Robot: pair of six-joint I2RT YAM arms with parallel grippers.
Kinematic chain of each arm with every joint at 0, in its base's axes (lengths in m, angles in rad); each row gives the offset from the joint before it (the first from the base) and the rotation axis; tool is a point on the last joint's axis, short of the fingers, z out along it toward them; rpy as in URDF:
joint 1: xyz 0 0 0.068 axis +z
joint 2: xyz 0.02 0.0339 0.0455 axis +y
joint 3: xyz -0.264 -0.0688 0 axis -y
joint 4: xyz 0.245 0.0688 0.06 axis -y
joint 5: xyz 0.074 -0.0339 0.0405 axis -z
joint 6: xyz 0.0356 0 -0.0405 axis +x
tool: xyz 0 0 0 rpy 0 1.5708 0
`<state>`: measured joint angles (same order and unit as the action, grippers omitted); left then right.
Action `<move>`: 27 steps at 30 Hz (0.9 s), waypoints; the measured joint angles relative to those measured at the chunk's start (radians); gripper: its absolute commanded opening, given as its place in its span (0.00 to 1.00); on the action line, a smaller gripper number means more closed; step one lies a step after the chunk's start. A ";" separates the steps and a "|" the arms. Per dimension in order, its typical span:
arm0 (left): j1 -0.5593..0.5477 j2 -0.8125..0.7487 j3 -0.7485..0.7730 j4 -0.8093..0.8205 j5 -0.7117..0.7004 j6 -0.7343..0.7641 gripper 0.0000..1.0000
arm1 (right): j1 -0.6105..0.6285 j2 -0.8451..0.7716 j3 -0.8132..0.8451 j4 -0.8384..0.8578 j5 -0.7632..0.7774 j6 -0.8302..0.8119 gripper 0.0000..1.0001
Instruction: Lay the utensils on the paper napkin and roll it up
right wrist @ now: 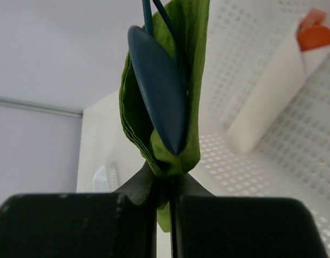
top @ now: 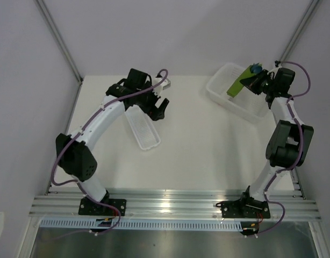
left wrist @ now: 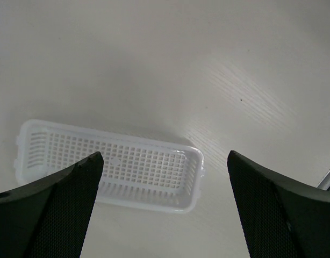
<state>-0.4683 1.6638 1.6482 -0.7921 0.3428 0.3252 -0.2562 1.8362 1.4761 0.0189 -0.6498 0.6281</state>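
Note:
My right gripper [top: 258, 81] is shut on the folded olive-green paper napkin [top: 237, 84] and holds it over the large white basket [top: 221, 94] at the back right. In the right wrist view the napkin [right wrist: 194, 80] is pinched between the fingers [right wrist: 138, 188]. The dark blue spoon [right wrist: 159, 91] lies in the napkin's fold, with another thin blue handle beside it. A blue tip [top: 255, 69] shows at the napkin's top. My left gripper [top: 158, 109] is open and empty above the narrow white tray [top: 142, 127], which also shows in the left wrist view [left wrist: 116, 164].
A white piece with an orange tip [right wrist: 310, 37] lies in the perforated basket [right wrist: 251, 32]. Grey walls and metal frame posts [top: 57, 37] enclose the white table [top: 197, 150]. An aluminium rail [top: 170, 207] runs along the near edge.

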 measured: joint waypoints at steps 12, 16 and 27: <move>0.004 0.105 -0.025 -0.099 0.008 0.026 1.00 | -0.026 0.317 0.157 -0.009 0.038 -0.014 0.00; 0.004 0.126 -0.025 -0.115 -0.003 0.026 1.00 | -0.024 0.354 0.182 0.001 0.046 -0.012 0.00; 0.006 0.154 -0.025 -0.138 -0.018 0.027 1.00 | -0.019 0.418 0.179 -0.018 0.092 -0.024 0.00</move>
<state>-0.4622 1.8183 1.6230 -0.9302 0.3252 0.3519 -0.2752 2.2539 1.6550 0.0010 -0.5579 0.6041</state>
